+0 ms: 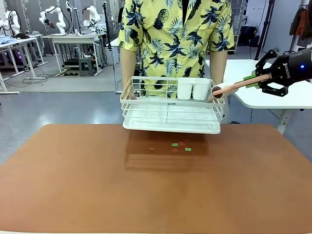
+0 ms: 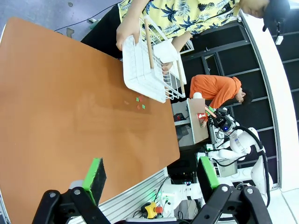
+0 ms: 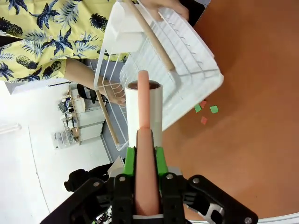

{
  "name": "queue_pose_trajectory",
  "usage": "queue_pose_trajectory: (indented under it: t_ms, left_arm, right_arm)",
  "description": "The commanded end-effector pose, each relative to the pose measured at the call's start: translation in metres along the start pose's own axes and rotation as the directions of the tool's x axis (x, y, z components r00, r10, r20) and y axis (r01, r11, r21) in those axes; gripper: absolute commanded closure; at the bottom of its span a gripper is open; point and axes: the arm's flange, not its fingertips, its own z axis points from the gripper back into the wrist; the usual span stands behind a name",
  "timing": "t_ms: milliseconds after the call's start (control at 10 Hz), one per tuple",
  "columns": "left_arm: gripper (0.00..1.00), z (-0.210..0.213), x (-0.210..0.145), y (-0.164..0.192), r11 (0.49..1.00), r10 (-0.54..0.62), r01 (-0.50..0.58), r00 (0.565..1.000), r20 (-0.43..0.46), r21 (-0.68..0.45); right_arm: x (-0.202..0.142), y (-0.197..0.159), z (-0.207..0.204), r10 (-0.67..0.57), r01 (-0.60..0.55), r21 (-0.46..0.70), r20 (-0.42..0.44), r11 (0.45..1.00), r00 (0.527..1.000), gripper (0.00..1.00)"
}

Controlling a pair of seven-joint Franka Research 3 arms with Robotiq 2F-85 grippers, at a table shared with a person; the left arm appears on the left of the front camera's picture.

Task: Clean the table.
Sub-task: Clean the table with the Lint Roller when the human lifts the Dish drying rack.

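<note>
So the reddish-brown table (image 1: 146, 195) is being seen across the whole lower half of the front view, from 9 round to 3 o'clock. A white wire dish rack (image 1: 170, 112) is being held over its far edge, at 12 o'clock, by a person's hand (image 1: 128, 92) on the rack's 9 o'clock end. It's probably being lifted clear of the top, though that's hard to judge from this angle. Two white cups (image 1: 192, 89) are being carried in it. A few red and green scraps (image 1: 181, 146) are lying on the table just at 6 o'clock from the rack. Over at 3 o'clock, the right gripper (image 1: 252, 81) is being clamped around the pink handle (image 1: 239, 84) of a white lint roller (image 1: 218, 90), which is being pointed at the rack's 3 o'clock end. The left gripper (image 2: 152, 173) is being held above the table with its green pads (image 2: 96, 173) spread wide apart.
</note>
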Motion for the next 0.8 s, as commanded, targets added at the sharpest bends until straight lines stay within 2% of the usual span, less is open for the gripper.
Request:
queue_pose_trajectory:
  t_ms: [0,200,300,400,500,600,700]
  left_arm:
    - [0.00,0.002,-0.002,-0.001,1.000,-0.013,0.013,1.000,0.008,-0.021]
    - [0.00,0.002,-0.002,-0.001,1.000,-0.013,0.013,1.000,0.008,-0.021]
    - [0.00,0.002,-0.002,-0.001,1.000,-0.013,0.013,1.000,0.008,-0.021]
    - [0.00,0.002,-0.002,-0.001,1.000,-0.013,0.013,1.000,0.008,-0.021]
    - [0.00,0.002,-0.002,-0.001,1.000,-0.013,0.013,1.000,0.008,-0.021]
    - [0.00,0.002,-0.002,-0.001,1.000,-0.013,0.013,1.000,0.008,-0.021]
    - [0.00,0.002,-0.002,-0.001,1.000,-0.013,0.013,1.000,0.008,-0.021]
  right_arm:
    - [-0.001,0.001,0.000,-0.003,0.003,0.003,0.000,1.000,1.000,1.00]
    - [-0.001,0.001,0.000,-0.003,0.003,0.003,0.000,1.000,1.000,1.00]
    - [0.000,0.000,0.000,0.000,0.000,0.000,0.000,1.000,1.000,0.79]
    - [0.004,0.004,0.007,0.059,-0.059,0.013,-0.027,0.998,0.998,0.79]
    - [0.020,0.015,0.017,0.209,-0.213,-0.023,-0.105,0.977,0.972,0.79]
    - [0.035,0.033,0.024,0.316,-0.351,-0.088,-0.278,0.932,0.907,0.79]
    - [0.055,0.053,0.018,0.362,-0.466,-0.179,-0.419,0.867,0.833,0.79]
